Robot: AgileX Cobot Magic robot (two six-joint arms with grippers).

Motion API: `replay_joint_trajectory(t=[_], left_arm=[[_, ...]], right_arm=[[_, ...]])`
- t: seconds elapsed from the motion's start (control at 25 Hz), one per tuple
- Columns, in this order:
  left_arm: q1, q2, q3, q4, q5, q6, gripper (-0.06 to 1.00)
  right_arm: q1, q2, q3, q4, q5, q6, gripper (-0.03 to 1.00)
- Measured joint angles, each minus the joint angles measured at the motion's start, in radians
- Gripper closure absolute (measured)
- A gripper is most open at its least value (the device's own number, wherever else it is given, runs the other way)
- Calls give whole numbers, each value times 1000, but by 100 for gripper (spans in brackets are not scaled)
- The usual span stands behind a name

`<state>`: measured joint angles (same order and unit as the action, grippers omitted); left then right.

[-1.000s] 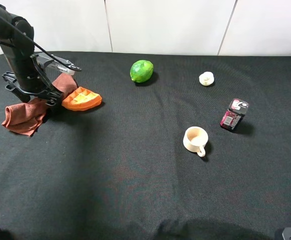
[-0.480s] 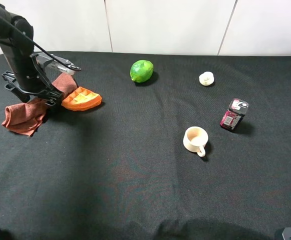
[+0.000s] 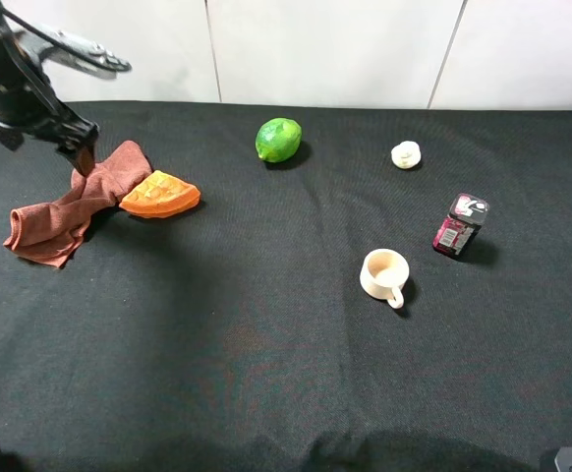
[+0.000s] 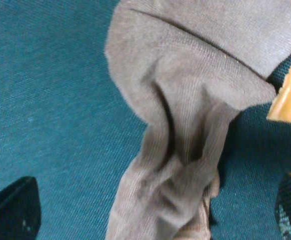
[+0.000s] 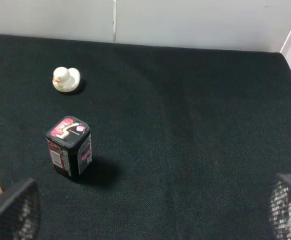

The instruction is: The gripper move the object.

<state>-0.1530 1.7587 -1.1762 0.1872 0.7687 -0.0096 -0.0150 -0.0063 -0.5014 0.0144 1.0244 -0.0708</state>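
The towel [image 3: 68, 204] lies crumpled at the far-left part of the counter [image 3: 266, 374], a long rumpled strip whose upper end rests against the orange waffle-patterned wedge [image 3: 160, 194]; in the left wrist view the towel [image 4: 185, 130] runs between the two dark fingertips, which stand wide apart at the picture's corners and grip nothing. The left gripper [image 3: 70, 93] hangs above the towel's upper end with its fingers spread and clear of the cloth, so the step in hand looks like either the release at the end of a move or the pause before a grasp; the pictures alone do not settle which. If the towel is yet to be shifted, the next move calls for coming straight down over a raised fold and closing on it without catching the wedge, which touches the cloth. The right gripper's fingers [image 5: 15, 210] also stand wide open over the right side, holding nothing. Farther out sit a green lime [image 3: 278, 140], a small white duck [image 3: 405, 154], a dark tin [image 3: 459, 225] and a cream cup [image 3: 384, 275], all well apart from the towel. The counter is covered in black fabric, and behind it runs a plain white panelled wall [image 3: 365, 49].
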Motion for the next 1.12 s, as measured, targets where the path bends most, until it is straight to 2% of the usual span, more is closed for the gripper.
replay_joint_trajectory(t=[0.48, 0.88, 1.12], left_arm=[[0, -443, 248, 4, 9, 0, -5], [0, -939, 502, 4, 107, 0, -5], [0, -1230, 594, 4, 202, 0, -5]], right_arm=[[0, 0, 0, 0, 0, 0, 27], [0, 0, 0, 0, 0, 0, 27], [0, 0, 0, 0, 0, 0, 27]])
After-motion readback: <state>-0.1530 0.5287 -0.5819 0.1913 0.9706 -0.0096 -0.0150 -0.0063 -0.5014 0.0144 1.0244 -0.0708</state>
